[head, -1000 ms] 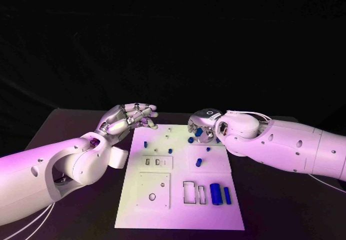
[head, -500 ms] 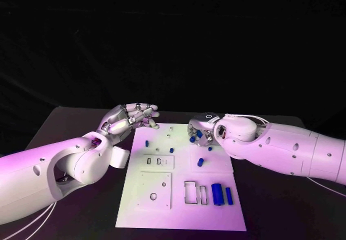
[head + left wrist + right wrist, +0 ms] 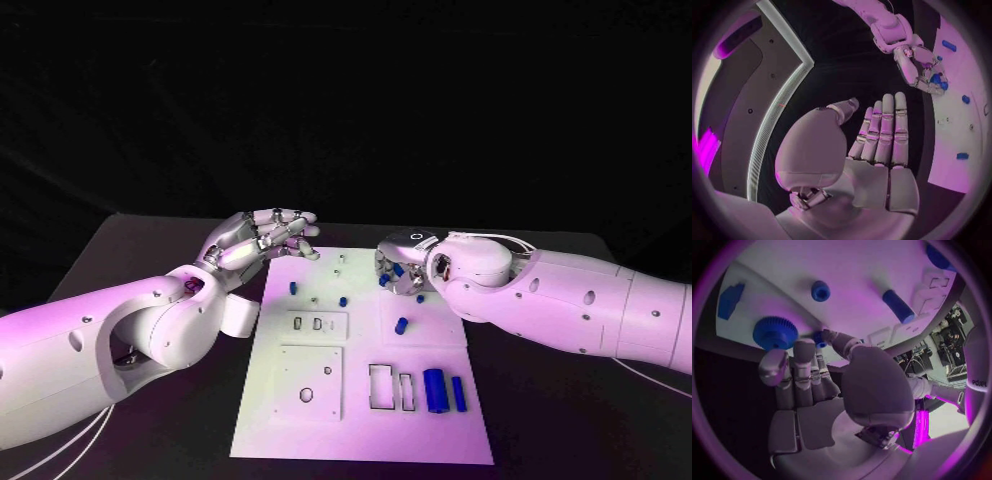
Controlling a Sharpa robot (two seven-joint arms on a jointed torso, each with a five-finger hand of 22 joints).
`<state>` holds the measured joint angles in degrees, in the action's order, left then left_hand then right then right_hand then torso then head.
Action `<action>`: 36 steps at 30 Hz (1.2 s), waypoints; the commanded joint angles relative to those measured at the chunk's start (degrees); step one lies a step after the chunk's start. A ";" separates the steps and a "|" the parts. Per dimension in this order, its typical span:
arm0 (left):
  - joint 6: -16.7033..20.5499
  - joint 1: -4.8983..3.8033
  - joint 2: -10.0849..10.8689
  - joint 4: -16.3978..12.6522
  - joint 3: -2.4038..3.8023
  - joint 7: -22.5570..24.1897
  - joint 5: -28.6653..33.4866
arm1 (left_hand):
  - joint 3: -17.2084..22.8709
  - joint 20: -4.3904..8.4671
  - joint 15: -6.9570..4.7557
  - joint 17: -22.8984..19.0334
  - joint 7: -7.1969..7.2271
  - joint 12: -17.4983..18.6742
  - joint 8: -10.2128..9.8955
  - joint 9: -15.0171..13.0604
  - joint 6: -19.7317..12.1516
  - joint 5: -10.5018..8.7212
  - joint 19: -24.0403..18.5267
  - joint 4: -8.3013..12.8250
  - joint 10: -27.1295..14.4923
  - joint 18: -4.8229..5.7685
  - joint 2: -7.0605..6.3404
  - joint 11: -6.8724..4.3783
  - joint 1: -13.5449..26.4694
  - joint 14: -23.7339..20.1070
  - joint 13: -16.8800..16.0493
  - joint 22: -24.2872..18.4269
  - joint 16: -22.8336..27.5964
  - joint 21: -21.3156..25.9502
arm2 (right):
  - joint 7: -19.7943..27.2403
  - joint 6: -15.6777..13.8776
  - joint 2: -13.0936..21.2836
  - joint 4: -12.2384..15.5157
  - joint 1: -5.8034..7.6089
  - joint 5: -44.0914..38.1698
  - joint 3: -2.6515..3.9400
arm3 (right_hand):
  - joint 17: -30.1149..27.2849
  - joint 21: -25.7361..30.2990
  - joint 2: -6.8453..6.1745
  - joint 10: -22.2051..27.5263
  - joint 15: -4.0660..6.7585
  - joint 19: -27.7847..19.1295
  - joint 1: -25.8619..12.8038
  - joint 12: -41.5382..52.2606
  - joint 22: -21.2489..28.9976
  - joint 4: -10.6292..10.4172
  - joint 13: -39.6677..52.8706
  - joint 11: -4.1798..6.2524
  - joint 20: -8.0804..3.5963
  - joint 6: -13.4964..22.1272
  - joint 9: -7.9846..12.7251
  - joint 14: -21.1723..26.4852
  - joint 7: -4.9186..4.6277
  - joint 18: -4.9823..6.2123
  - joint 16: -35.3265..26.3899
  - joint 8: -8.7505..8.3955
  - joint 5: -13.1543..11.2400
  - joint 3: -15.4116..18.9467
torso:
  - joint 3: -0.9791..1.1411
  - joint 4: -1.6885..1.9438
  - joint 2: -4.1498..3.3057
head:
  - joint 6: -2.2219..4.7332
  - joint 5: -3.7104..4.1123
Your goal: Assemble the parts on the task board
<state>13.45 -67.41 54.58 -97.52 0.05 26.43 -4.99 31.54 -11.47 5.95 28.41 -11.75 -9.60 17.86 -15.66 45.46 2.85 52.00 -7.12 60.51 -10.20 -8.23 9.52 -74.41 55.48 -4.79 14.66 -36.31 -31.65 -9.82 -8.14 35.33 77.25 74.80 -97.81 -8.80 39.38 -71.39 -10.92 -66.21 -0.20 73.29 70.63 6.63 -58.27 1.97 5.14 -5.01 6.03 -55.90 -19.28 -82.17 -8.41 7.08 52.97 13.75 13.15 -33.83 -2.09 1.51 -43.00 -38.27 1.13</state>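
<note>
Presently my right hand (image 3: 408, 262) rests at the task board's (image 3: 361, 410) one o'clock corner, fingers pinching a small blue part (image 3: 820, 337) beside a blue gear (image 3: 775, 332); my left hand (image 3: 264, 237) hovers off the eleven o'clock corner, fingers loose, holding nothing. Two blue cylinders (image 3: 444, 391) lie at five o'clock on the board, on the white surface (image 3: 130, 250).

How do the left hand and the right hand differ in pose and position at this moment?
The left hand is off the task board, beside its far left corner; the right hand is over the board's far right part. The left hand's fingers lie slightly bent, side by side, touching nothing; the right hand's fingers reach down by a blue gear, though contact cannot be told. Both are silver hands on white arms.
</note>
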 commanded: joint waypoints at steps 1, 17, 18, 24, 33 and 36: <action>-1.42 -0.07 -0.21 0.06 0.04 -0.09 0.50 | 0.01 0.06 0.00 -0.08 -1.85 0.37 -0.18 -0.05 -0.46 0.06 -0.53 -0.39 -0.29 -0.04 0.03 0.06 0.53 -0.45 0.02 -0.09 0.39 0.26 | -0.16 -1.70 -0.09 0.09 -0.07 -0.50 -0.01 | 0.28 -0.56 1.73 -1.34 0.58 0.57 0.91 1.01 -0.71 -0.47 0.28 0.55 -0.18 -1.40 -1.09 0.34 0.44 -0.97 0.76 1.21 -0.66 -1.25 | 0.05 -0.03 -0.10 | -0.11 -0.09; -1.22 -0.07 -0.26 0.50 0.04 -0.62 1.38 | 0.09 -0.01 0.03 -0.15 -1.87 0.37 -0.18 -0.09 -0.49 0.06 -0.61 -0.43 -0.32 -0.08 0.15 0.08 0.51 -0.53 0.01 -0.19 0.60 0.39 | -3.40 -9.03 0.55 1.49 -0.03 -0.59 0.04 | -1.04 -0.51 2.25 -3.32 1.43 0.33 1.43 3.26 -1.15 -0.65 1.25 1.67 -1.09 -2.34 -6.71 0.85 1.60 -0.95 1.32 6.16 -0.80 -2.78 | -0.01 -0.08 -0.15 | 0.02 -0.21; -1.20 -0.07 -0.27 0.53 0.04 -0.63 1.45 | 0.14 -0.02 0.02 -0.16 -1.86 0.37 -0.17 -0.11 -0.48 0.06 -0.61 -0.41 -0.31 -0.09 0.21 0.07 0.45 -0.52 0.00 -0.21 0.63 0.41 | -3.55 -9.33 0.55 1.60 0.00 -0.59 0.05 | -1.04 -0.51 2.25 -3.32 1.43 0.33 1.43 3.26 -1.15 -0.65 1.25 1.67 -1.09 -2.34 -6.71 0.85 1.60 -0.95 1.32 6.16 -0.80 -2.78 | -0.02 -0.09 -0.16 | 0.07 -0.22; -0.30 -0.07 -0.34 0.61 0.04 -0.24 2.77 | 0.24 -0.03 0.01 -0.17 -1.86 0.34 -0.14 -0.14 -0.44 0.06 -0.58 -0.38 -0.27 -0.12 0.33 0.06 0.35 -0.47 -0.01 -0.24 0.69 0.43 | -5.14 -12.46 -0.43 1.04 0.64 -0.60 0.24 | -0.78 -0.59 1.95 -3.02 1.44 0.43 1.16 3.20 -1.39 -0.83 1.21 1.65 -1.11 -2.05 -7.32 0.73 1.64 -0.99 1.72 6.54 -0.78 -2.87 | -0.03 0.03 -0.31 | 0.54 -0.29; 0.42 -0.08 -0.31 0.56 0.04 0.10 3.96 | 0.32 -0.03 -0.03 -0.18 -1.83 0.29 -0.08 -0.19 -0.37 0.06 -0.52 -0.32 -0.18 -0.16 0.42 0.03 0.24 -0.37 -0.04 -0.27 0.72 0.43 | -5.38 -13.58 -3.19 -1.95 1.08 0.13 0.36 | -1.35 -0.18 1.72 -2.73 1.40 0.09 1.10 3.12 -0.80 -0.88 1.17 1.58 -1.10 -1.54 -7.66 0.83 1.53 -0.87 1.46 6.60 -0.75 -3.08 | -0.10 0.27 -0.54 | 0.70 -0.44; 0.55 -0.08 -0.32 0.52 0.04 0.16 4.03 | 0.32 -0.03 -0.03 -0.18 -1.83 0.29 -0.08 -0.19 -0.37 0.06 -0.52 -0.32 -0.18 -0.16 0.42 0.03 0.24 -0.37 -0.04 -0.27 0.72 0.43 | -5.30 -13.59 -3.88 -2.58 1.16 0.34 0.37 | -1.50 -0.09 1.69 -2.69 1.39 0.00 1.08 3.11 -0.66 -0.89 1.16 1.56 -1.09 -1.48 -7.71 0.88 1.52 -0.84 1.37 6.61 -0.75 -3.10 | -0.19 0.50 -0.72 | 0.75 -0.32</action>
<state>13.75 -67.42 54.37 -96.87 0.05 25.75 -1.84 31.70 -11.46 5.96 28.28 -11.56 -9.60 17.86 -15.77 45.27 2.85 51.60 -7.28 60.52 -10.20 -8.23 9.52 -74.41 55.48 -4.79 14.43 -35.93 -31.45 -14.25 -20.29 31.67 74.93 75.93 -97.60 -8.46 37.93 -71.77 -9.42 -69.41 1.14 73.78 71.89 9.86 -58.97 1.23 6.34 -3.39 4.90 -57.71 -20.93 -81.48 -6.86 7.09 54.49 16.89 12.14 -36.77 -2.19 1.76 -43.51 -37.55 0.71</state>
